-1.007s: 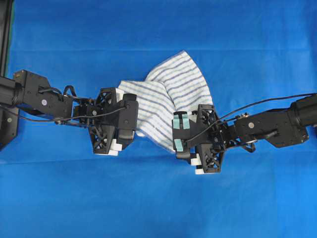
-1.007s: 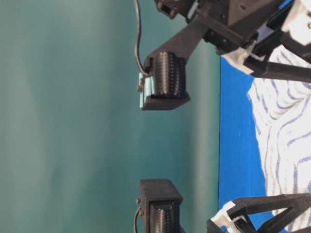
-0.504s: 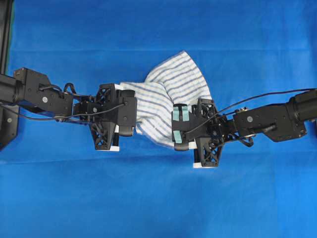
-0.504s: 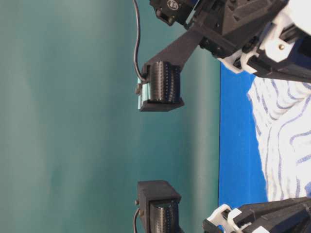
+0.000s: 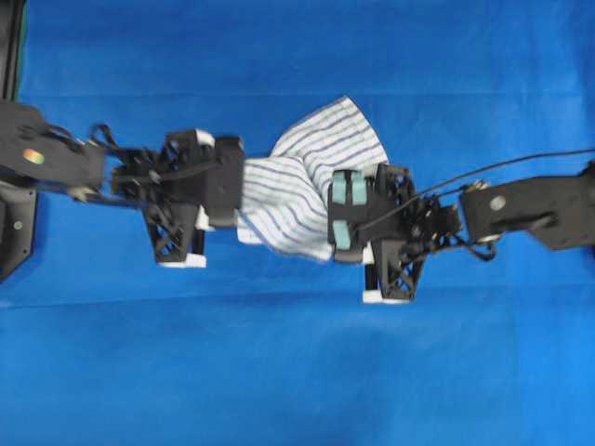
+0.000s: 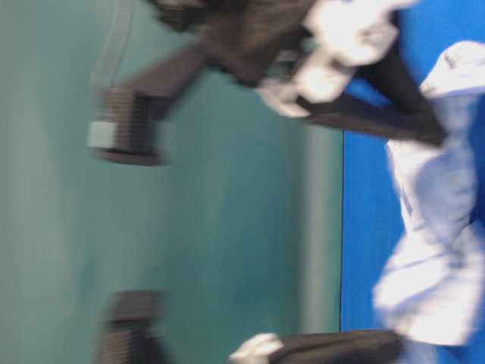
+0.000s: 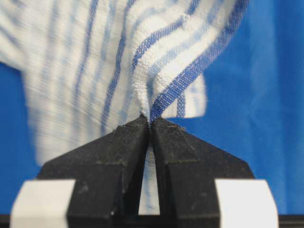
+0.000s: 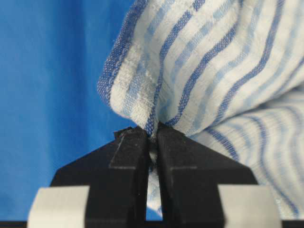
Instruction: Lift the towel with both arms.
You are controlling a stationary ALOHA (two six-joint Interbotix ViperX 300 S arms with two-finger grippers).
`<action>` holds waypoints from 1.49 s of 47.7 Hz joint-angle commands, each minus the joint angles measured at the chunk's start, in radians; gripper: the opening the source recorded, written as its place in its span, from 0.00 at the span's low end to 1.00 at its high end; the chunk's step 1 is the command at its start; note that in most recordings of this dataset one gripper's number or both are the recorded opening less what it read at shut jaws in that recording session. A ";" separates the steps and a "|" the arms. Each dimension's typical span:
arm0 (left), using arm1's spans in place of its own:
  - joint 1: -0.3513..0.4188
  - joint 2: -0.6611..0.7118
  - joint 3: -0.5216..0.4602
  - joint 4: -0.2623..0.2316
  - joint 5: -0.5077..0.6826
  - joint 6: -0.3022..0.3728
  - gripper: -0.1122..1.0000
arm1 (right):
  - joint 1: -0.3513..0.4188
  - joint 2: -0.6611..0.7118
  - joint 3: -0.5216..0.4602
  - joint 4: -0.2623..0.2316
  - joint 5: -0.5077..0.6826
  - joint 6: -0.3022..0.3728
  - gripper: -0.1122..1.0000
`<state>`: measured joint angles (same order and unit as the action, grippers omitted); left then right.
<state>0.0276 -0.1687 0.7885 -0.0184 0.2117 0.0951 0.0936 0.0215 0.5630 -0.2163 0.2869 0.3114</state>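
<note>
The white towel (image 5: 307,177) with thin blue and grey stripes hangs bunched between my two grippers over the blue cloth. My left gripper (image 5: 240,200) is shut on the towel's left edge. In the left wrist view the black fingertips (image 7: 150,121) pinch a fold of the towel (image 7: 118,57). My right gripper (image 5: 327,228), the one with teal tape patches, is shut on the towel's lower right edge. In the right wrist view it (image 8: 154,130) pinches a hemmed fold of the towel (image 8: 228,61). The table-level view is blurred and shows the towel (image 6: 432,227) as a pale bundle.
A plain blue cloth (image 5: 279,372) covers the whole table. A dark frame (image 5: 9,56) stands at the far left edge. The right arm's cable (image 5: 521,165) runs off to the right. A teal wall (image 6: 189,227) fills the table-level view's left.
Both grippers have moved up in the overhead view with the towel held between them, and the left one has drawn leftward. The towel has bunched narrower. The table-level view has gone motion-blurred.
</note>
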 commanded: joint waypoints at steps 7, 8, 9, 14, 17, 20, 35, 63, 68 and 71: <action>0.012 -0.206 -0.086 -0.002 0.135 -0.002 0.12 | -0.020 -0.143 -0.109 -0.020 0.118 -0.003 0.15; 0.012 -0.221 -0.095 0.000 0.150 -0.002 0.12 | -0.020 -0.150 -0.120 -0.023 0.137 -0.003 0.15; 0.012 -0.235 -0.106 -0.002 0.164 -0.002 0.12 | -0.020 -0.164 -0.140 -0.028 0.163 -0.003 0.15; 0.012 -0.299 -0.164 0.000 0.244 -0.002 0.12 | -0.020 -0.202 -0.210 -0.048 0.259 -0.006 0.15; 0.012 -0.328 -0.201 0.000 0.287 -0.002 0.12 | -0.020 -0.222 -0.253 -0.063 0.316 -0.009 0.15; 0.012 -0.354 -0.242 0.000 0.331 -0.002 0.12 | -0.020 -0.241 -0.298 -0.081 0.368 -0.014 0.15; 0.012 -0.410 -0.462 0.011 0.503 0.002 0.12 | -0.020 -0.299 -0.522 -0.109 0.532 -0.075 0.15; 0.012 -0.387 -0.588 0.012 0.540 0.044 0.12 | -0.020 -0.299 -0.664 -0.104 0.638 -0.137 0.15; 0.012 -0.388 -0.584 0.012 0.540 0.044 0.13 | -0.020 -0.299 -0.661 -0.104 0.638 -0.137 0.15; 0.012 -0.388 -0.581 0.012 0.538 0.044 0.13 | -0.020 -0.299 -0.658 -0.104 0.638 -0.135 0.15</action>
<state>0.0399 -0.5522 0.2286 -0.0092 0.7563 0.1381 0.0721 -0.2592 -0.0798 -0.3191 0.9281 0.1779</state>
